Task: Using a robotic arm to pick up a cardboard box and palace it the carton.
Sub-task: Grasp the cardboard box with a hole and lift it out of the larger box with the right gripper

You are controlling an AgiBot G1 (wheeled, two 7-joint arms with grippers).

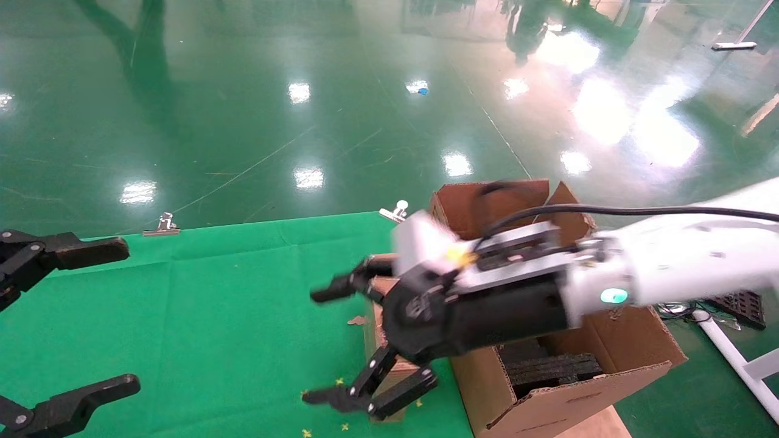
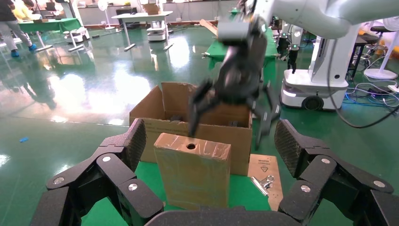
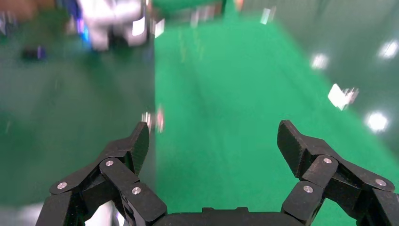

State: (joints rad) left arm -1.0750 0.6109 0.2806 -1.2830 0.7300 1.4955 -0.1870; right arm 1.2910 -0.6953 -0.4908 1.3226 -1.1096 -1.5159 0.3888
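Observation:
The cardboard box (image 2: 193, 172) is slim, brown and tape-wrapped. It stands upright on the green cloth with a round hole in its top face. In the head view it (image 1: 372, 331) is mostly hidden behind my right gripper. The carton (image 1: 548, 407) stands just right of it, flaps up, with black foam blocks (image 1: 551, 368) inside. My right arm reaches across the carton. Its gripper (image 1: 310, 347) is open and empty, above the box; it also shows in the left wrist view (image 2: 230, 113) and its own view (image 3: 212, 136). My left gripper (image 1: 129, 316) is open at the far left, facing the box (image 2: 209, 136).
Binder clips (image 1: 161, 225) (image 1: 395, 212) hold the cloth at the table's back edge. A flat cardboard sheet (image 2: 263, 169) with a clip (image 2: 263, 181) lies beside the carton. Beyond the table is green floor. A white robot base (image 2: 310, 89) stands behind the carton.

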